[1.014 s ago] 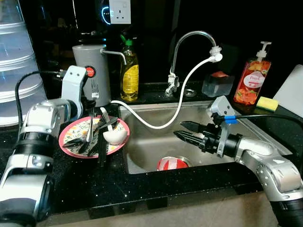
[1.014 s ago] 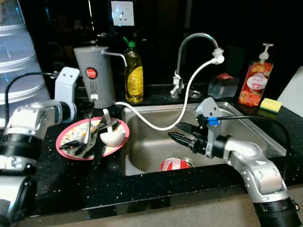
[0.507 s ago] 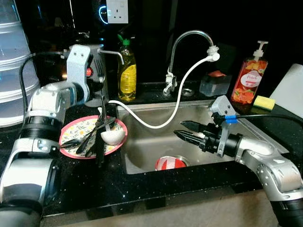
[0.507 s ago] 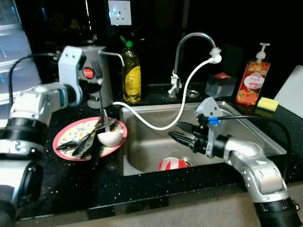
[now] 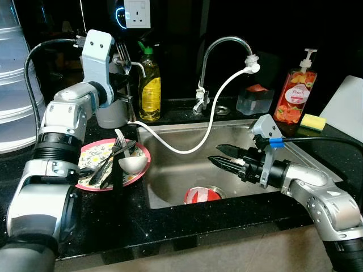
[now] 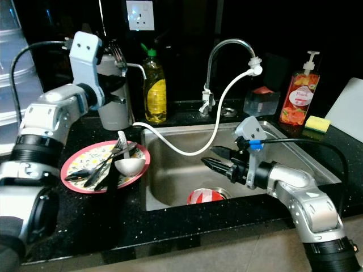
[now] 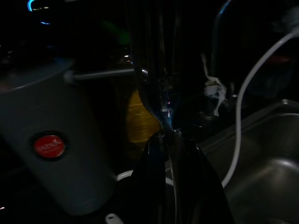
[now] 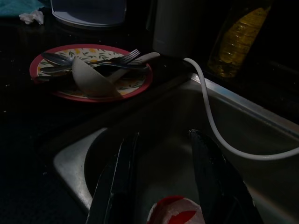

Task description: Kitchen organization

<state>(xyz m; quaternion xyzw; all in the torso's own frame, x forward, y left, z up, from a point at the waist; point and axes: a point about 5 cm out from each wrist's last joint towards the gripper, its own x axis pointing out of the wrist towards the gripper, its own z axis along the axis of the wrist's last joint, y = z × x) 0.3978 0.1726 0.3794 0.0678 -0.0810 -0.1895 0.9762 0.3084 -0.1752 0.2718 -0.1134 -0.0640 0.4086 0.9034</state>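
My left gripper (image 5: 127, 76) is raised in front of the grey jug (image 5: 110, 113), shut on a metal fork (image 5: 124, 54) held with its tines up. In the left wrist view the fork's handle (image 7: 163, 116) runs out from between the closed fingers. Below it on the black counter sits a red-rimmed patterned plate (image 5: 138, 175) holding a white ladle (image 5: 130, 164), another fork and dark utensils. My right gripper (image 5: 218, 157) hovers open inside the steel sink (image 5: 181, 170), above a red-and-white object (image 5: 201, 194) on the sink floor.
A yellow dish-soap bottle (image 5: 148, 85) stands beside the jug. The tap (image 5: 218, 48) has a white hose (image 5: 215, 113) trailing to the counter. A red soap dispenser (image 5: 293, 93) and yellow sponge (image 5: 312, 121) sit at the right, stacked clear containers (image 5: 14, 85) at the left.
My left arm has lifted the fork off the plate and raised it up in front of the grey jug. The right gripper has stayed open over the sink.
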